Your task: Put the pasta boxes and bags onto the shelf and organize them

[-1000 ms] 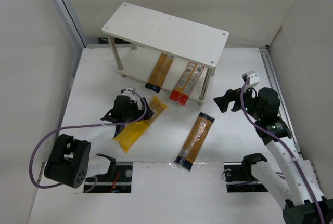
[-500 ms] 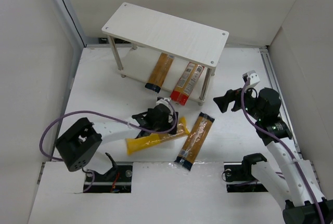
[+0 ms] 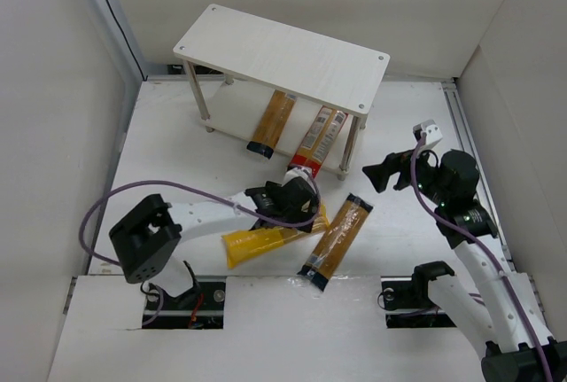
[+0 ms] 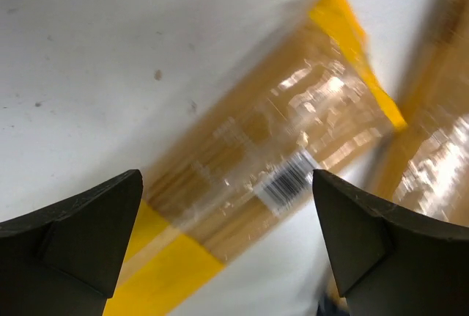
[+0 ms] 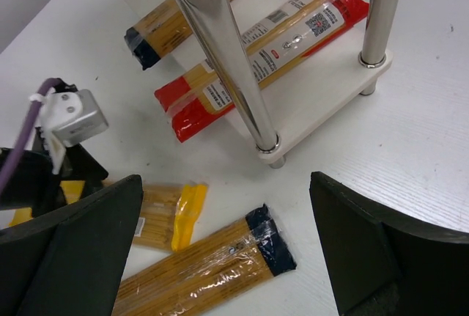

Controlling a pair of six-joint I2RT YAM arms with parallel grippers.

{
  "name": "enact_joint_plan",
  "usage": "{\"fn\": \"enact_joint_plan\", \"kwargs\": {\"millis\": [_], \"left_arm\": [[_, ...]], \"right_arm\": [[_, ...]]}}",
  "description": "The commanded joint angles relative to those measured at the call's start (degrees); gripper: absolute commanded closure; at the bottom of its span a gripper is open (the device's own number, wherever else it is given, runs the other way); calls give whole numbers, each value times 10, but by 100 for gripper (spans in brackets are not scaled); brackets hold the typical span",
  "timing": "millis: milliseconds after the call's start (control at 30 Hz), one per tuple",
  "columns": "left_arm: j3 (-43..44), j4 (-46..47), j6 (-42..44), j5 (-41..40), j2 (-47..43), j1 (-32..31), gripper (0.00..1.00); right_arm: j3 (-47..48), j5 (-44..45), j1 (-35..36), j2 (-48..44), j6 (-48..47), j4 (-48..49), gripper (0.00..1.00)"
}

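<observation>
Locate the yellow bag lying flat on the white counter, just ahead of the arm bases, nearly crosswise, right end angled slightly away. Find the loose clear spaghetti bag just beside that right end, set diagonally, one dark end toward the bases and the other toward the shelf. Cannot tell whether the two packs touch.

Note the left hand positioned over the right part of the yellow bag. Check the left wrist view: fingers spread wide, barcode panel of the bag between them, nothing pinched. Expect blur in this view; cannot tell whether the fingertips touch the bag.

Move back and right to the right hand, held above the counter, well apart from both loose packs. Confirm in the right wrist view: fingers spread, holding nothing, aimed toward the near right leg of the shelf.

Proceed to the shelf at the far centre of the counter. Identify two packs on its lower board, near each other and running front to back: the second clear spaghetti bag on the left, the red-and-orange pack on the right beside the near right leg. Observe both near ends overhanging the front edge of the board.
</observation>
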Motion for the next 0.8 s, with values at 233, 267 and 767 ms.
{"fn": "enact_joint_plan", "kwargs": {"millis": [233,267,767], "left_arm": [[-65,55,163,150,-114,-19,0],[-71,55,163,140,-114,-19,0],[66,-62,214,44,74,-73,3]], "right_arm": [[8,-19,5,-19,-8,34,0],[8,-19,5,-19,-8,34,0],[8,-41,10,-7,-13,34,0]]}}
